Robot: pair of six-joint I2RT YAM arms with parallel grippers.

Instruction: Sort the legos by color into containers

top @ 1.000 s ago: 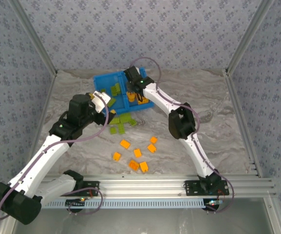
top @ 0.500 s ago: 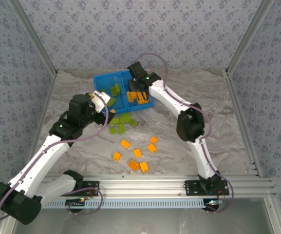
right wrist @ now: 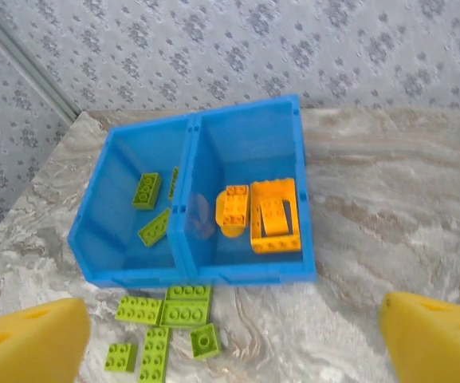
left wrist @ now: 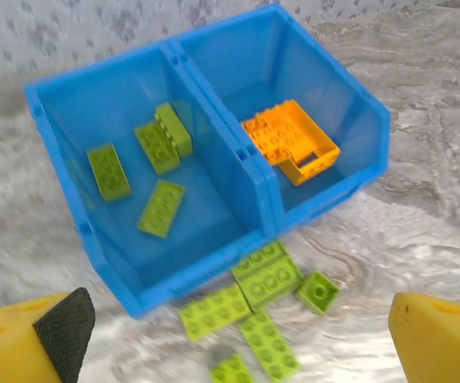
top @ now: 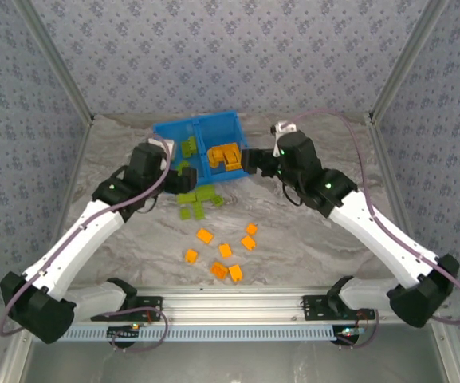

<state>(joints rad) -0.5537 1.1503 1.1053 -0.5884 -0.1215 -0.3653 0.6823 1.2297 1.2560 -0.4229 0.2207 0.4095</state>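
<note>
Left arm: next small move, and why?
Probably lower the left gripper straight onto one of the green legos lying on the table just in front of the bin. It hangs open and empty over them, and the compartment that holds green legos is directly behind, so the carry would be short.

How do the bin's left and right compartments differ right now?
The left compartment holds only green bricks, while the right compartment holds only orange bricks. The left compartment's bricks lie spread apart; the right compartment's sit bunched in one cluster. Both are the same blue, open-topped and alike in size.
</note>
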